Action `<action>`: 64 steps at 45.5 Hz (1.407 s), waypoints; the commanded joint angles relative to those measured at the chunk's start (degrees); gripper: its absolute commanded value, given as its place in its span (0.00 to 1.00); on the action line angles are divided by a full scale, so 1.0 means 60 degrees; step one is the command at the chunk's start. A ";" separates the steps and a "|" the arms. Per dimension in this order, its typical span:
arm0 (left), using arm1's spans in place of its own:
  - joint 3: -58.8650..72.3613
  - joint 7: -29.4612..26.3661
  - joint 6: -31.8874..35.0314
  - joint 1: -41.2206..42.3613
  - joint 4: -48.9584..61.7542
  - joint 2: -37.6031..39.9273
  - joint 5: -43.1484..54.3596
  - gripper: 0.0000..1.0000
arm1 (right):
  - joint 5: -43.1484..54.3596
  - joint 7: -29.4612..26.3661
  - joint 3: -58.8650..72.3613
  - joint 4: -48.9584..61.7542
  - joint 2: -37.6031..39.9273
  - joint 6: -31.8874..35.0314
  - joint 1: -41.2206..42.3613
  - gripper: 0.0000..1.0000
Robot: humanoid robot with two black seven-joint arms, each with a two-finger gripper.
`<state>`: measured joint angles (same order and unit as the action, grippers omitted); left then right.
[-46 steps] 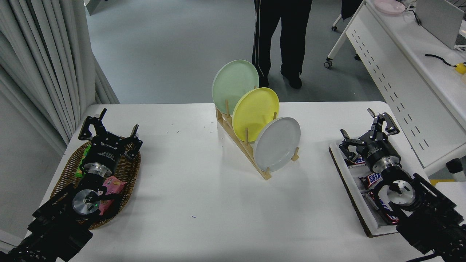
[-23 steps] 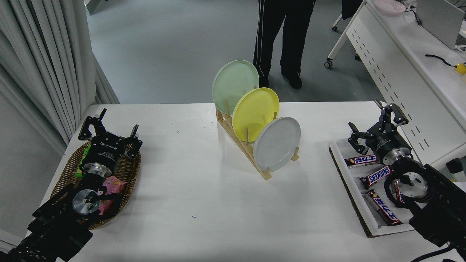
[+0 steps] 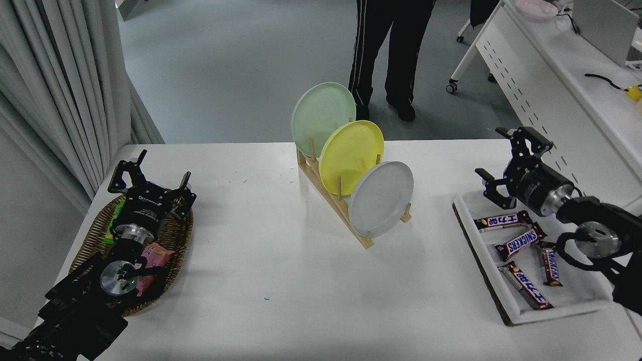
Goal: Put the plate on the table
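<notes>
The left gripper (image 3: pixel 150 173) is parked, fingers spread, over a basket (image 3: pixel 95 235). The plate (image 3: pixel 381 198) stands on edge in the rack's (image 3: pixel 333 200) nearest slot, left of the right gripper (image 3: pixel 501 165), the nearer one, jaws wide and empty, above the table (image 3: pixel 281 281).

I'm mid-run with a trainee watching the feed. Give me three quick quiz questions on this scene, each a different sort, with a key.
1. True or false: the right gripper is shut on the plate.
2. Multiple choice: in the wooden rack, the plate stands A) nearest the camera, B) in the middle slot, C) farthest from the camera.
3. Short answer: what lies under the parked left gripper?

Key:
1. False. The gripper is open, above the far end of the white tray of chocolate bars, apart from the plate.
2. A. The yellow plate and mint-green plate stand behind it.
3. A wicker basket of snacks on the table.
</notes>
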<state>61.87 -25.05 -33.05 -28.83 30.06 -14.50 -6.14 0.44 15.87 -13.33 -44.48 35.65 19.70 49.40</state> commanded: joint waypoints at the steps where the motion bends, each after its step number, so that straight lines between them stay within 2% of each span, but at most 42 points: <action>1: 0.0000 0.0000 0.0000 0.0000 -0.0001 0.0000 -0.0002 1.00 | -0.1097 -0.0008 0.3406 -0.1902 0.1352 0.0013 0.1696 1.00; 7: 0.0000 0.0000 0.0000 0.0000 0.0014 0.0000 -0.0002 1.00 | -0.1332 0.0007 0.4828 -0.2883 0.2070 0.0013 0.3073 1.00; 21: 0.0000 0.0000 0.0000 0.0000 -0.0001 0.0000 -0.0002 1.00 | -0.1332 -0.0022 0.6600 -0.3529 0.2305 -0.0016 0.4890 1.00; 28: 0.0000 0.0000 0.0000 0.0000 -0.0001 0.0000 -0.0002 1.00 | -0.1581 -0.0314 0.6793 -0.3646 0.2085 -0.0045 0.5038 1.00; 33: 0.0000 0.0000 0.0000 0.0000 -0.0001 0.0000 -0.0002 1.00 | -0.1976 -0.1338 0.6515 -0.3661 0.1910 -0.0016 0.5067 1.00; 39: 0.0000 0.0000 0.0000 0.0000 -0.0001 0.0000 -0.0002 1.00 | -0.2006 -0.2979 0.5710 -0.3573 0.1499 -0.0045 0.5038 1.00; 43: 0.0000 0.0000 0.0000 0.0000 -0.0001 0.0000 -0.0002 1.00 | -0.1948 -0.3552 0.5065 -0.3558 0.1426 -0.0089 0.4965 1.00; 56: 0.0000 0.0000 0.0000 0.0000 -0.0001 0.0000 -0.0002 1.00 | -0.1816 -0.3977 0.4859 -0.3529 0.0489 -0.1319 0.4877 1.00; 64: 0.0000 0.0000 0.0000 0.0000 -0.0001 0.0000 -0.0002 1.00 | -0.1845 -0.3992 0.4771 -0.2389 -0.0812 -0.1832 0.4687 1.00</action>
<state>61.87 -25.05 -33.05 -28.83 30.07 -14.52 -6.15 -10.57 -6.41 16.62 -64.01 38.08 12.57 78.37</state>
